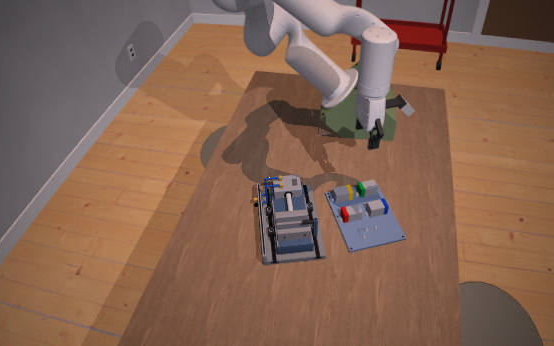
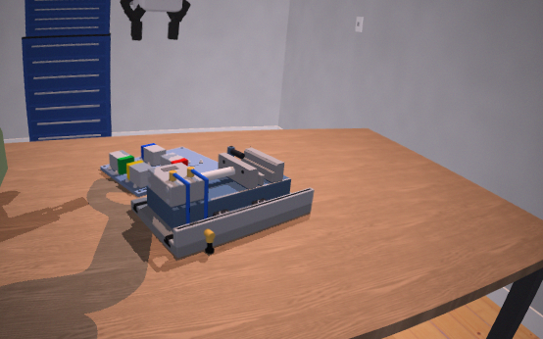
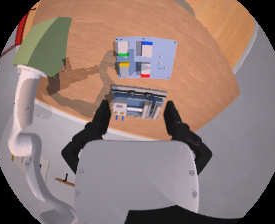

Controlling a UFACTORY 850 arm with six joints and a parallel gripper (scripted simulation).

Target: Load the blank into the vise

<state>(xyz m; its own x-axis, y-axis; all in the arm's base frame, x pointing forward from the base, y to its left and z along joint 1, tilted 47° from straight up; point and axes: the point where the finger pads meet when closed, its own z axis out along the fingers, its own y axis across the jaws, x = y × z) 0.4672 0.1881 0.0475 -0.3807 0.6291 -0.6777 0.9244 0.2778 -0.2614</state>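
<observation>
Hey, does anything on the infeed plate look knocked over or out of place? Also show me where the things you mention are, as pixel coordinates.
Nothing stands out: the yellow-ended blank (image 1: 342,193) (image 2: 139,173) (image 3: 124,69) and three others sit within the edges of the infeed plate (image 1: 380,231) (image 2: 186,153) (image 3: 169,50).

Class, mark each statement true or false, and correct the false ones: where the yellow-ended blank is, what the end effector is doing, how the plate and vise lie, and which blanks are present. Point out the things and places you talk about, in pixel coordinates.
1. The blank with the yellow end (image 1: 342,193) (image 2: 139,173) (image 3: 124,69) sits in the vise (image 1: 268,257) (image 2: 245,219) (image 3: 119,108). False: it is on the infeed plate (image 1: 385,232) (image 2: 186,153) (image 3: 168,55).
2. The end effector (image 1: 374,142) (image 2: 155,36) (image 3: 137,106) is open, with nothing between its fingers. True.
3. The infeed plate lies beside the vise. True.
4. The infeed plate carries only two blanks. False: it carries four.
5. One blank has a green end (image 1: 361,189) (image 2: 125,165) (image 3: 123,55). True.
6. The end effector is touching the red-ended blank (image 1: 352,214) (image 3: 145,69). False: it is in the air, away from it.
</observation>
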